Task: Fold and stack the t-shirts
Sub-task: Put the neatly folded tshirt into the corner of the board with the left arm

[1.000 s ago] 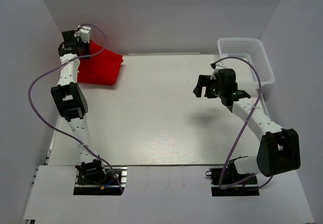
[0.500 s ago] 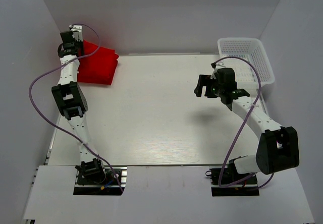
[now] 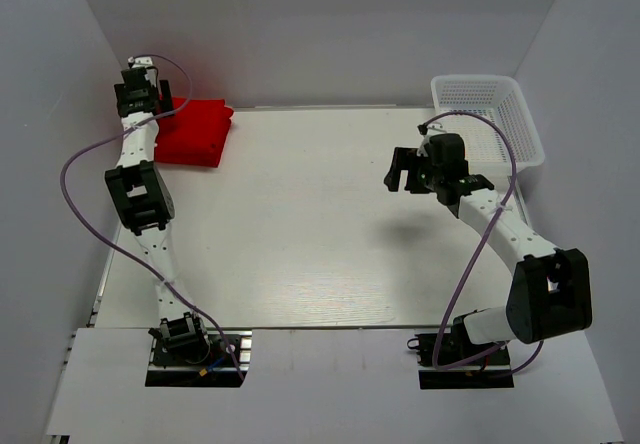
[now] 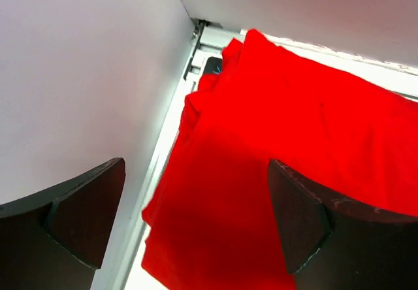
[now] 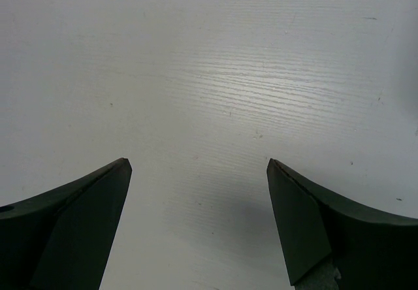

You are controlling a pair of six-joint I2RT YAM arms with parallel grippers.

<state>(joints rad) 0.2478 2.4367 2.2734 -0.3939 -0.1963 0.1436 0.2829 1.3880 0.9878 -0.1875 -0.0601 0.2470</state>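
Observation:
The red t-shirts [image 3: 195,132] lie as a folded pile in the far left corner of the table, against the left wall. My left gripper [image 3: 138,86] hangs over the pile's left edge, open and holding nothing. In the left wrist view the red t-shirts [image 4: 294,127] fill the space below and between the left gripper [image 4: 196,172] and its spread fingers, apart from them. My right gripper [image 3: 400,172] hovers open over bare table right of centre. The right wrist view shows the right gripper [image 5: 199,166] with only white tabletop between its fingers.
A white mesh basket [image 3: 475,79] stands at the far right corner. White walls close in the table on the left, back and right; the left wall [image 4: 78,74] is close beside the left gripper. The left arm's purple cable [image 3: 75,164] loops out to the left.
The left gripper has opened and let go of the red shirt, which has settled onto the pile. That gripper shifted slightly back and left. The right arm has not moved.

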